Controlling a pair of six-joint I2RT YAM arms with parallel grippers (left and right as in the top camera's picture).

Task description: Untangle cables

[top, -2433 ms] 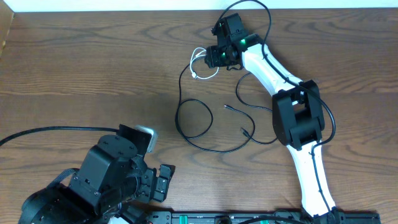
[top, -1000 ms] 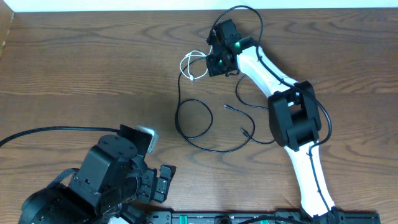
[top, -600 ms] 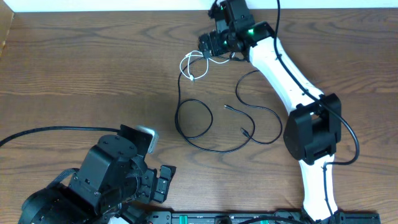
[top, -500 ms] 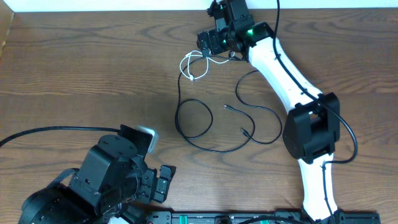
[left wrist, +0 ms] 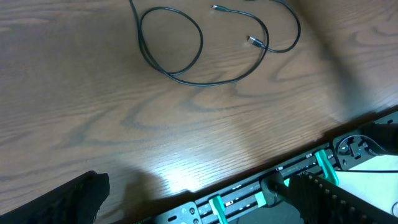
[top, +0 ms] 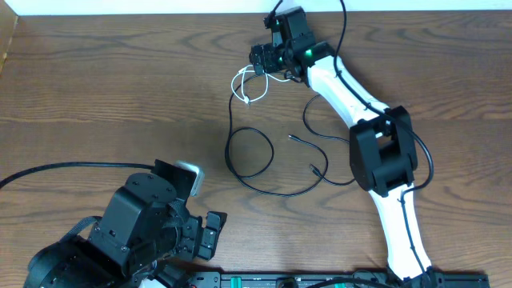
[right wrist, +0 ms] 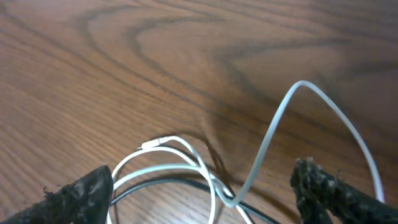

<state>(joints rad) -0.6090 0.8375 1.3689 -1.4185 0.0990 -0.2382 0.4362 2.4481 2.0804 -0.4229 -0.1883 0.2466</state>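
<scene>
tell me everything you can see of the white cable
The white cable is thin, smooth and glossy, like plastic-sheathed cord, and looks shorter than the black cable. It lies in loose overlapping loops on the wooden table near the far edge, with one stretch arching up off the wood. It crosses the black cable there, so the two are tangled. The right gripper hovers over it, fingers wide on either side, not closed on it.

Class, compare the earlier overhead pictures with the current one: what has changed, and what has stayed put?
The right gripper, shut on the white cable earlier, dragged it a little leftward, then opened and let go. Its fingers now stand apart on either side of the cable. The black cable and the open left gripper stayed where they were.
</scene>
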